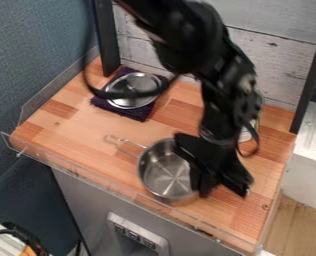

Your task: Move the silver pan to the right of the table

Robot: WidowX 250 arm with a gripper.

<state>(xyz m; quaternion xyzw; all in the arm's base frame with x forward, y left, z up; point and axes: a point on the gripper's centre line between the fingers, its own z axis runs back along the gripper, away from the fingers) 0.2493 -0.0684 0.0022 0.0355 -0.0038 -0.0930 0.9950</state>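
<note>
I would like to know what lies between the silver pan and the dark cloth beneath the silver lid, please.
Only a bare stretch of wooden tabletop separates the silver pan from the dark cloth in the camera view.

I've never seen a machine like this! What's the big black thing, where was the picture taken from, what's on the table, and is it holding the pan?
The big black thing is a robot arm. At its end is the claw, which it uses to grab things. There is one picture, from a camera that looks down at a slant on the wooden table. The silver pan sits near the front edge. Further back, a shiny round lid lies on a dark purple cloth. The claw is right at the pan's side, but I can't tell whether it is holding it.
</note>
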